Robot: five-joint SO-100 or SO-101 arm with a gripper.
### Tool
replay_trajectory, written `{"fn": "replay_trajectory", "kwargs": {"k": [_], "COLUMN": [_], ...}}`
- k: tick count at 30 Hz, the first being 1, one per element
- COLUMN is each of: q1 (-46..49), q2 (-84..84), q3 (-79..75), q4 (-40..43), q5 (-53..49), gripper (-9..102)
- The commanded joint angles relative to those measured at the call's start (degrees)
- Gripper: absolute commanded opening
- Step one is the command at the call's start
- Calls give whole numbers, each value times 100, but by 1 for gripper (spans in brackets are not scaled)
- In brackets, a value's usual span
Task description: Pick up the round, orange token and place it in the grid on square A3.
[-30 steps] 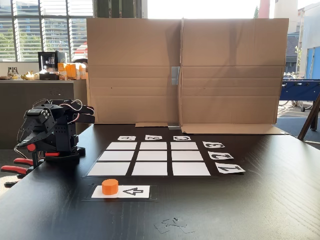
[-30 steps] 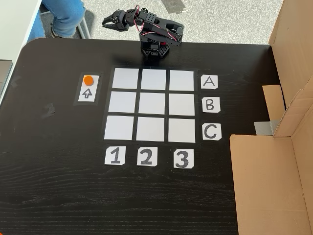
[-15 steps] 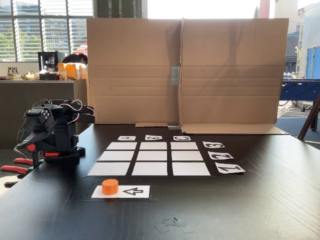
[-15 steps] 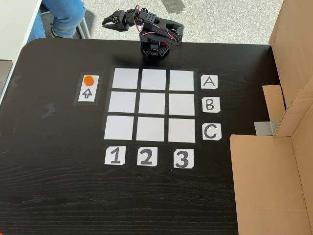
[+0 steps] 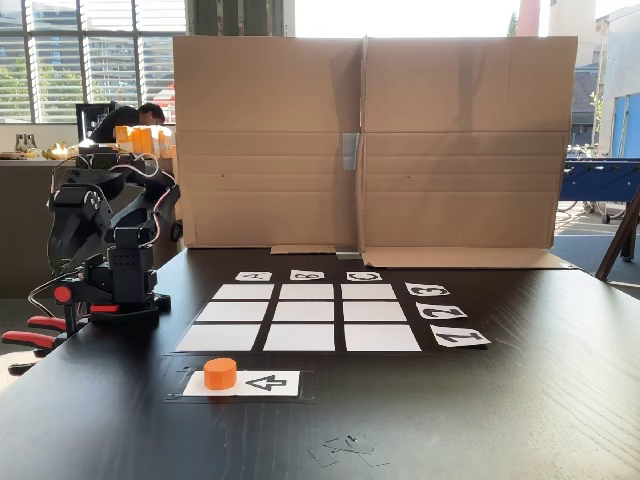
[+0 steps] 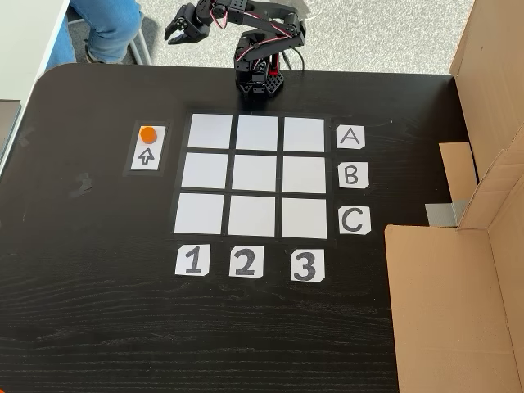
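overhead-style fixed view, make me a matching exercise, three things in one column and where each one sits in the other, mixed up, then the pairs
Things:
1. token
2. square A3
3. gripper

Places:
a. top right cell of the grid, beside the label A
b. in the air past the table's far edge, up and left of the arm's base
c. on the white card with the black arrow, left of the grid

Pairs: 1-c, 2-a, 3-b

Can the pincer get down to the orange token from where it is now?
Probably yes: the token sits uncovered on its arrow card, beside the grid, and nothing stands between it and the raised pincer.
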Motion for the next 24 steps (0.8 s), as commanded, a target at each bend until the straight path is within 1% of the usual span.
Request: {"fn": "replay_trajectory", "kwargs": {"k": [1,4,7,12,17,20,24], "q1": [-185,-281,-396,-642,-853,-1037,-1371], "q2": [-475,-870,-1345,-2435,-3612,-4157,-4720], "q3": [-932,-1529,-2153,-3349,-4887,-5555,-5889], "q4": [387,703,1011,1696,2558,2918,3032], "q5": [-35,-35,-35,-35,-53,-79,-97], "gripper": [12,18,22,31,33,33,33]}}
